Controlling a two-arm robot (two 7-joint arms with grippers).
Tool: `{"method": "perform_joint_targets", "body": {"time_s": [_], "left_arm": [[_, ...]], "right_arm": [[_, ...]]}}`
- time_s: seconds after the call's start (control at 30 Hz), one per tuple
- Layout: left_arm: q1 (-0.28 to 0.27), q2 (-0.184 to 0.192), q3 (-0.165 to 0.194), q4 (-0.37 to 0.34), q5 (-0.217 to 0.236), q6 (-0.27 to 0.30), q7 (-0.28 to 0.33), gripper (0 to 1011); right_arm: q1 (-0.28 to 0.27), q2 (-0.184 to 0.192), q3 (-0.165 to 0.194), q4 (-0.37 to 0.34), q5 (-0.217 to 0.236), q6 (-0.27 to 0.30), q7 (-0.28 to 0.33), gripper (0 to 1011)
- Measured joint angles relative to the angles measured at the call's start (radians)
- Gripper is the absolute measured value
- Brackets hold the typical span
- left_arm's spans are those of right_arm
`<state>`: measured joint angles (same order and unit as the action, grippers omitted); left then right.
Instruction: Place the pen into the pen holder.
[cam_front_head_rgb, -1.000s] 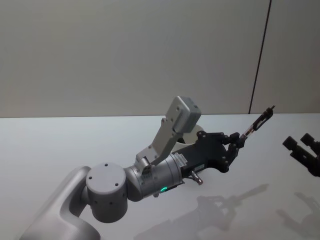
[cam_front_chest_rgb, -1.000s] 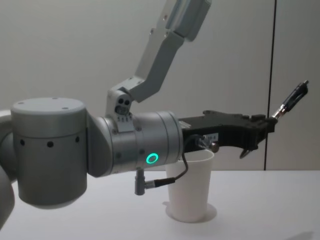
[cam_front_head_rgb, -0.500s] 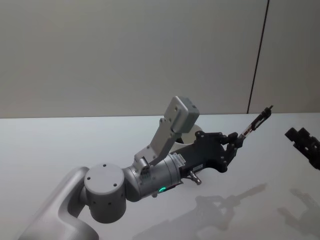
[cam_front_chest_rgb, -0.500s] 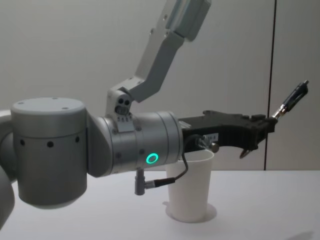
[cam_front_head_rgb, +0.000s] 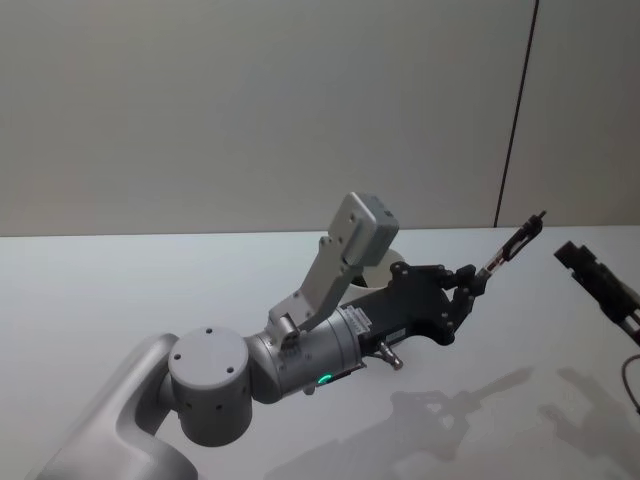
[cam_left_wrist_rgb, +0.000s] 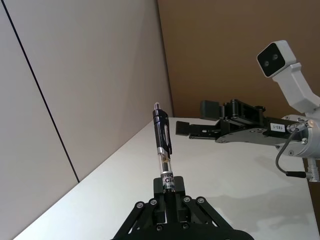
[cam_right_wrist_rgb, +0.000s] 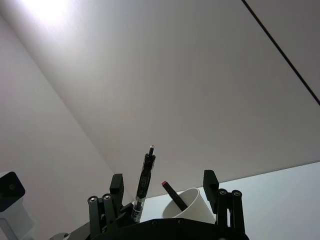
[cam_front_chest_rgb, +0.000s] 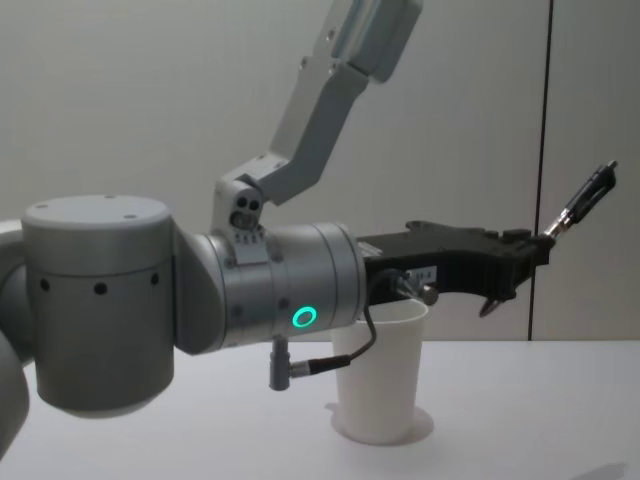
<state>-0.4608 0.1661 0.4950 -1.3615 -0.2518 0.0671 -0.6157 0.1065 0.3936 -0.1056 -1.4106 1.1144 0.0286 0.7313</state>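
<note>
In the head view the left gripper (cam_front_head_rgb: 473, 285) is clamped on the lower end of the pen (cam_front_head_rgb: 512, 245), which slants up and away beyond its fingertips. The right gripper (cam_front_head_rgb: 582, 264) hangs to its right, near the pen's tip yet apart from it. A sliver of the cup (cam_front_head_rgb: 393, 264) peeks out behind the left wrist. In the left wrist view the pen (cam_left_wrist_rgb: 162, 142) rises straight out of the pinching left gripper (cam_left_wrist_rgb: 168, 190), and the right gripper (cam_left_wrist_rgb: 190, 117) is farther off, fingers spread. In the right wrist view the right gripper (cam_right_wrist_rgb: 163, 181) is wide apart and empty; beyond it are the pen (cam_right_wrist_rgb: 145, 180) and the cup (cam_right_wrist_rgb: 196, 206), with a dark red-tipped stick (cam_right_wrist_rgb: 173, 196) leaning inside. In the chest view the cup (cam_front_chest_rgb: 380, 380) stands on the table (cam_front_chest_rgb: 520, 400) beneath the left gripper's (cam_front_chest_rgb: 538, 248) body, back from its fingertips. The pen (cam_front_chest_rgb: 583, 200) juts up past them, well clear of the rim.
</note>
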Motion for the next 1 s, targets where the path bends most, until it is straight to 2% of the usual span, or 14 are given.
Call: {"method": "perform_joint_targets", "body": {"time_s": [0.3, 1.0], "left_arm": [[0.0, 0.0, 0.0, 0.0, 0.0, 0.0, 0.0, 126], [0.0, 0.0, 0.0, 0.0, 0.0, 0.0, 0.0, 126]], "right_arm": [[0.042, -0.023, -0.025, 0.036, -0.002, 0.023, 0.01, 1001], [0.117, -0.07, -0.077, 0.092, -0.039, 0.059, 0.009, 1001]]}}
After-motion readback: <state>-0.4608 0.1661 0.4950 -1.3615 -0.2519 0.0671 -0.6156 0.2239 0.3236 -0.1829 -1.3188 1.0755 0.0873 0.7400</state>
